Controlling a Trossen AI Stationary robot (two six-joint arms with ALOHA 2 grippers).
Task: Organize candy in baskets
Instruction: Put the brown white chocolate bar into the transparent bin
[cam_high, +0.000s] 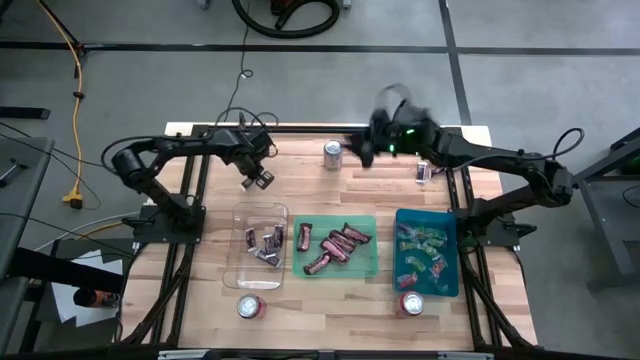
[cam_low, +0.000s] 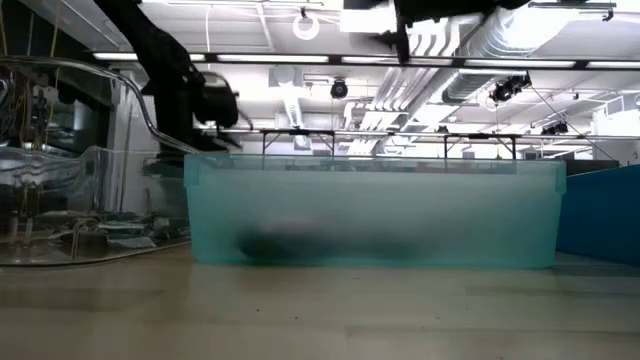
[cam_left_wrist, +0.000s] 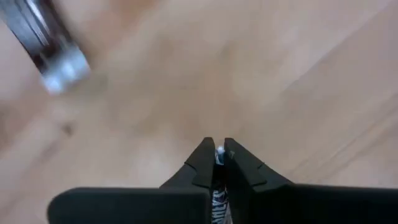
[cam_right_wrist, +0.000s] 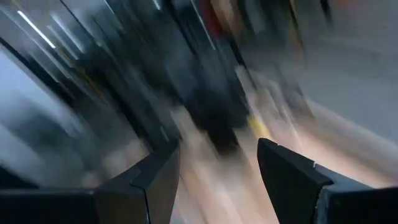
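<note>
The left tool (cam_left_wrist: 216, 154) is pinched shut on a dark-wrapped candy (cam_left_wrist: 219, 155) and hangs above bare worktop (cam_high: 300, 170) left of centre in the high view, above the clear basket (cam_high: 260, 246). That basket holds dark/silver sweets; the green basket (cam_high: 335, 246) at centre holds maroon-brown candy (cam_high: 334, 247), and the teal-blue basket (cam_high: 427, 252) at the right holds light green and pink candy (cam_high: 420, 252). The right tool (cam_right_wrist: 217, 162), jaws standing wide with nothing between them, hovers near the upper centre beside a silver can (cam_high: 332, 154).
</note>
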